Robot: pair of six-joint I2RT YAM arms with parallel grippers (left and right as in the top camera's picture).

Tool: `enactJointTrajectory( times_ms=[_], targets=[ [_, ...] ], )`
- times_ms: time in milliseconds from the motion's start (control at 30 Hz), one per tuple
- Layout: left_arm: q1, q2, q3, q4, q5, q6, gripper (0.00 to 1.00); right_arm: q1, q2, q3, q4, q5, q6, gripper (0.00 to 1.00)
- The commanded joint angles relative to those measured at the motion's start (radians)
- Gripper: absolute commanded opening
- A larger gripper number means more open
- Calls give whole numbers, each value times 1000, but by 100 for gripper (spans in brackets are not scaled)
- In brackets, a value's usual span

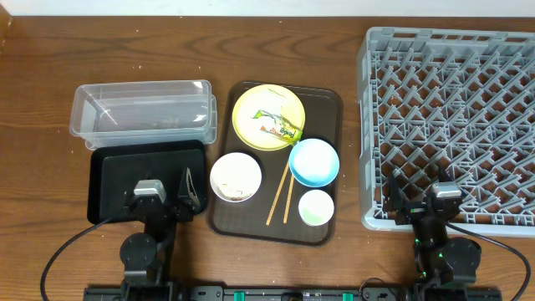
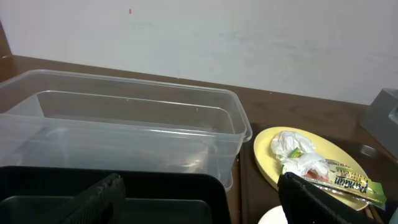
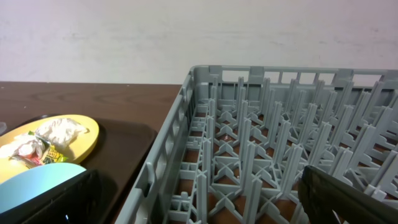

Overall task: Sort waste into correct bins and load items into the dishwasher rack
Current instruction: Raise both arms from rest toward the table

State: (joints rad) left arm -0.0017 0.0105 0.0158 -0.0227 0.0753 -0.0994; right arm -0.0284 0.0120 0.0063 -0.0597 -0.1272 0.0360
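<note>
Since nothing has yet been sorted, both arms sit at the bottom of the overhead view with nothing in hand. The left gripper hangs over the black tray with its fingers spread wide. The right gripper is likewise spread, at the near edge of the dishwasher rack. Each seems parked beside the container it would serve. The clear tub, at upper left just above the black tray, holds nothing, and the rack's pegs are bare. All the work waits on the brown serving tray in the middle. The yellow plate at its top carries the wrapper and the crumpled napkin. Below it lie the white bowl, with faint residue that cannot be identified, the blue bowl and the cup, with the chopsticks between the white bowl and the cup.
</note>
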Motion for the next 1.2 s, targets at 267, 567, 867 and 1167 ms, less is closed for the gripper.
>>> enactJointTrajectory(
  times_ms=[267, 567, 867, 1167],
  targets=[
    [2, -6, -12, -40, 11, 16, 82, 16, -6, -1, -4, -8, -15, 99],
    [2, -6, -12, -40, 11, 16, 82, 16, -6, -1, -4, -8, -15, 99],
    [2, -6, -12, -40, 11, 16, 82, 16, -6, -1, -4, -9, 2, 99],
    [2, 1, 6, -54, 11, -34, 82, 16, -5, 11, -5, -8, 20, 99]
  ],
)
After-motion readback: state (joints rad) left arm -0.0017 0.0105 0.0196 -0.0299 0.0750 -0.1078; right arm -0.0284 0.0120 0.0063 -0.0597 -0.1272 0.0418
